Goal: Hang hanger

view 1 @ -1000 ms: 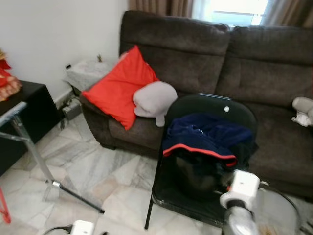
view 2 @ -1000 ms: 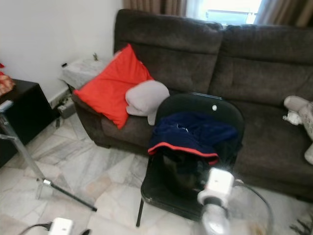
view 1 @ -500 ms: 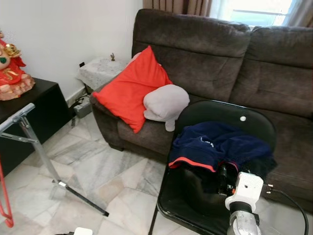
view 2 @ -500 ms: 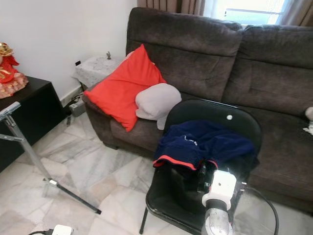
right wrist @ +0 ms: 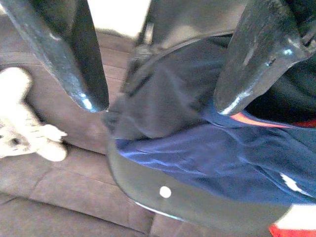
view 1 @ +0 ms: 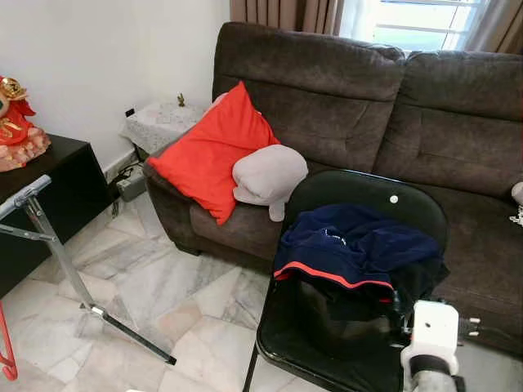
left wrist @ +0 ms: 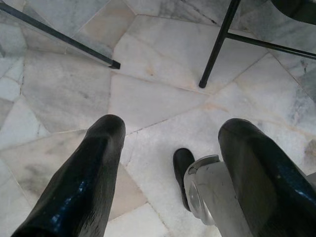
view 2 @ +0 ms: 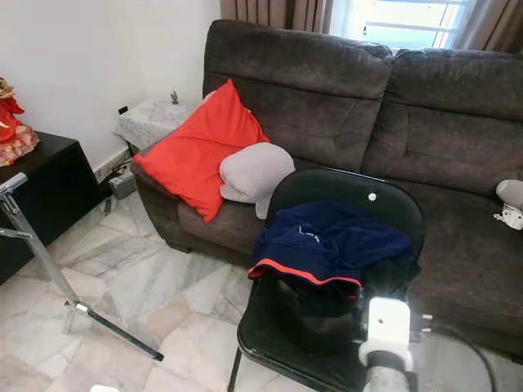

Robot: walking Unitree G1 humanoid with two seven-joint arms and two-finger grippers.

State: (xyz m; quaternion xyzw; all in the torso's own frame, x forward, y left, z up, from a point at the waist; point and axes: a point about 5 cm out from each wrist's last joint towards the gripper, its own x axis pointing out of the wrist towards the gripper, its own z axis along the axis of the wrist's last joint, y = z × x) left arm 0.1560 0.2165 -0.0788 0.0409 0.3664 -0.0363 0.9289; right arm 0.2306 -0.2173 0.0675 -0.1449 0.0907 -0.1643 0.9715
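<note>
1. At the far left edge, a thin red curved piece [view 1: 6, 353] stood beside the slanted metal stand [view 1: 59, 255]. It could have been the hanger, but too little of it showed to be sure. I could not make out a hanger clearly anywhere else.
2. The left claw [left wrist: 173, 126] hung low over the marble floor [left wrist: 148, 98]. Its fingers were spread apart and held nothing, and the robot's own foot [left wrist: 207, 190] was under it.
3. Compared with one second ago, the whole picture had shifted and become sharp. This was the head camera moving and then settling, and the furniture itself did not move. The red cushion [view 1: 214, 147] and the grey cushion [view 1: 270, 173] lay on the brown sofa [view 1: 343, 90] as before.
4. The black chair [view 1: 369, 186] with the navy garment [view 1: 359, 245] lying on its seat stayed directly in front of the robot.
5. The white wrist of the right arm [view 1: 433, 328] sat lower and more to the right than half a second ago.
6. The right claw [right wrist: 160, 104] pointed at the garment from close by, its fingers released and empty, and it did not touch the cloth.
7. In my judgement nothing was gripped yet, so the hanging had not begun. The robot seemed to be lining up on the chair.
</note>
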